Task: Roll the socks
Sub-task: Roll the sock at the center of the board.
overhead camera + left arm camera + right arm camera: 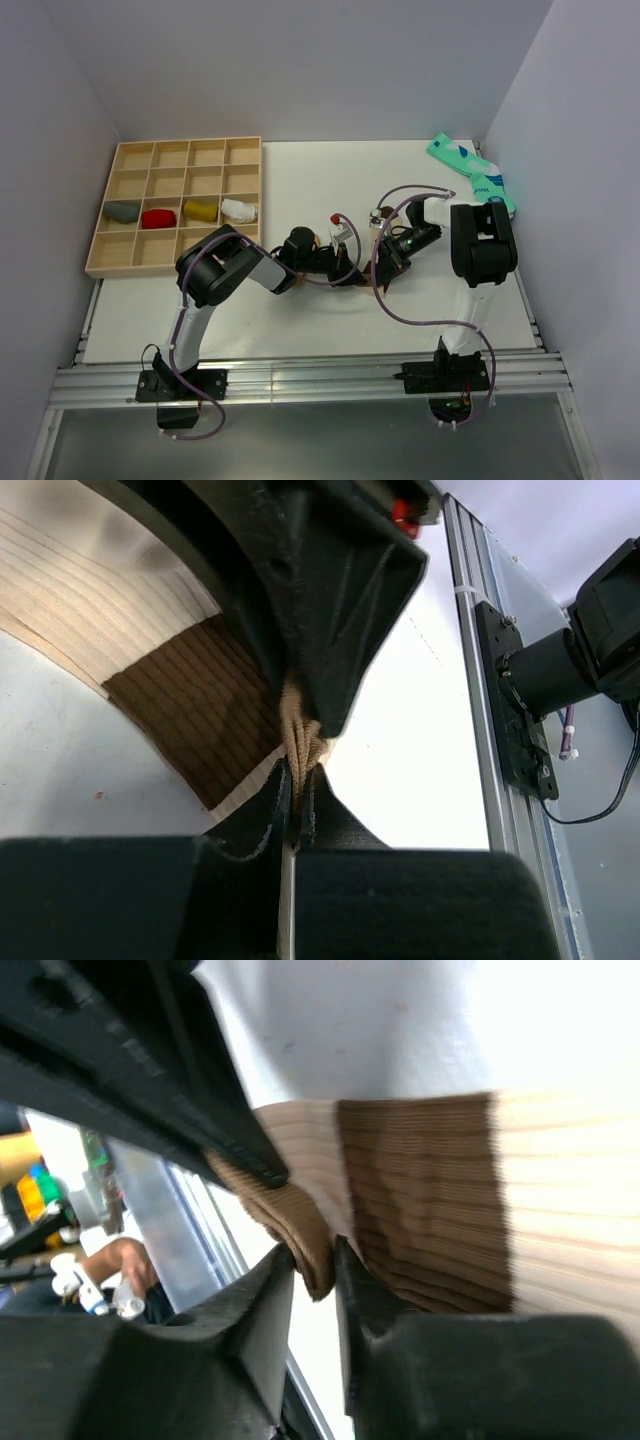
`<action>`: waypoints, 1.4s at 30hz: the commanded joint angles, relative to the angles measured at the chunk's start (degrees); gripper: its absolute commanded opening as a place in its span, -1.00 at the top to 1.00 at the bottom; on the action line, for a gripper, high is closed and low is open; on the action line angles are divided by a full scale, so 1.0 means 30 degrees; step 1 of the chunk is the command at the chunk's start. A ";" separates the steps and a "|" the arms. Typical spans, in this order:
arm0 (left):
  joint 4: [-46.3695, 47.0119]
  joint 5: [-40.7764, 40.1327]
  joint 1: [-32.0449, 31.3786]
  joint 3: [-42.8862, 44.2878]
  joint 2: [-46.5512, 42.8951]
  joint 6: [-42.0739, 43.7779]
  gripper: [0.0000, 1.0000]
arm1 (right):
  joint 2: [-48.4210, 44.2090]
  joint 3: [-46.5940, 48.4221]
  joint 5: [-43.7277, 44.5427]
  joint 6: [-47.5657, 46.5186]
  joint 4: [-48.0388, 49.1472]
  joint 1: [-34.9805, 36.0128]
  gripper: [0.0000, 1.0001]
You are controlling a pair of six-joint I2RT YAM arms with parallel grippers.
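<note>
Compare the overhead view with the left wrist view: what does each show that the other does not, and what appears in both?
Only the overhead view: a wooden tray holding four rolled socks in one row, grey, red, yellow and white, plus a green sock at the far right corner. Only the left wrist view: the left gripper shut on a bunched fold of the striped sock, brown band clear. Both: the white table and the metal rail at its near edge.

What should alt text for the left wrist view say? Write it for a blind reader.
The left gripper is pinched shut on a bunched edge of a beige sock with a dark brown band, lying on the white table. A metal rail runs along the right.
</note>
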 commanded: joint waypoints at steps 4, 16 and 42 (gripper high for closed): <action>0.0399 0.0215 -0.0142 0.0385 -0.0078 0.0232 0.99 | -0.2098 -0.0077 0.2127 0.2386 0.2841 -0.0173 0.18; -0.0217 0.0215 -0.0230 0.0239 -0.0342 0.0525 0.99 | -0.2836 0.0773 0.5551 0.5871 0.5214 -0.0612 0.18; -0.2033 0.1270 -0.0641 0.0884 -0.0165 -0.0676 0.99 | -0.0228 0.3380 1.2324 0.8570 0.7032 0.1702 0.42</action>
